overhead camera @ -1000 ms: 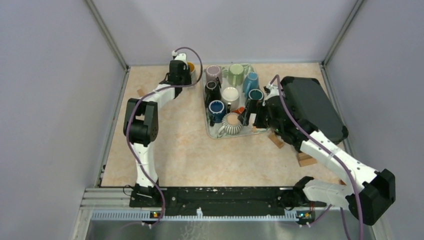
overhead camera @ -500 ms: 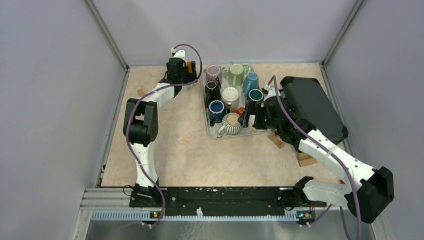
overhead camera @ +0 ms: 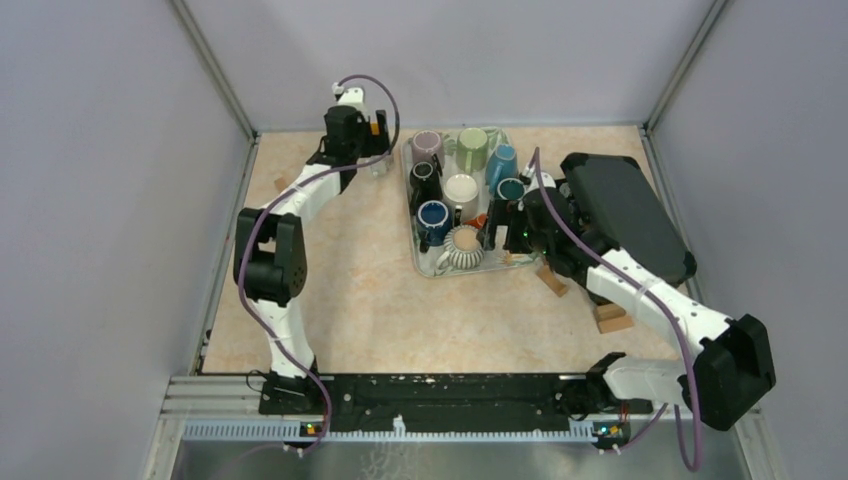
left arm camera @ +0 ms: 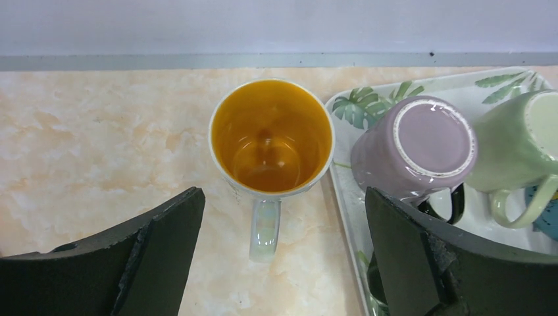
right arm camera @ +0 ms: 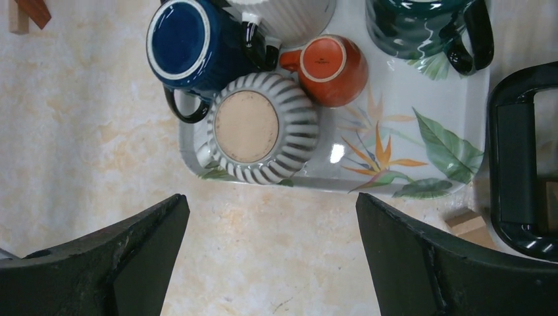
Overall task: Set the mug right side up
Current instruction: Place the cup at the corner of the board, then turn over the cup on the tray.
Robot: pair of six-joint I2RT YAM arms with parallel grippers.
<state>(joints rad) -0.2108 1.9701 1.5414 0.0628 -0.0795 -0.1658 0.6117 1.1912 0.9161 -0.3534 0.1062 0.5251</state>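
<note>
Mug with the amber inside (left arm camera: 271,135) stands on the table just outside the far left corner of the tray (left arm camera: 343,210). Its rim is so close to the tray's rim that I cannot tell whether they touch. Its mouth faces up and its long axis is vertical, not in line with the steeply tilted left claw (left arm camera: 283,197), so the turning looks done for this one. That claw is spread wide, hangs above the mug and touches nothing; the cup sits centred between the two fingers. The pale handle runs alongside the tray's left rim, pointing back toward the wrist. The left arm is much the nearer. A straight lift away looks right, since a sideways move toward the tray would carry a finger at the lilac mug (left arm camera: 421,145), which sits bottom up just inside that corner. The right claw (right arm camera: 271,197) is also spread and empty, over the tray's near right part, to the right of where a ribbed mug (right arm camera: 262,128) sits bottom up.
</note>
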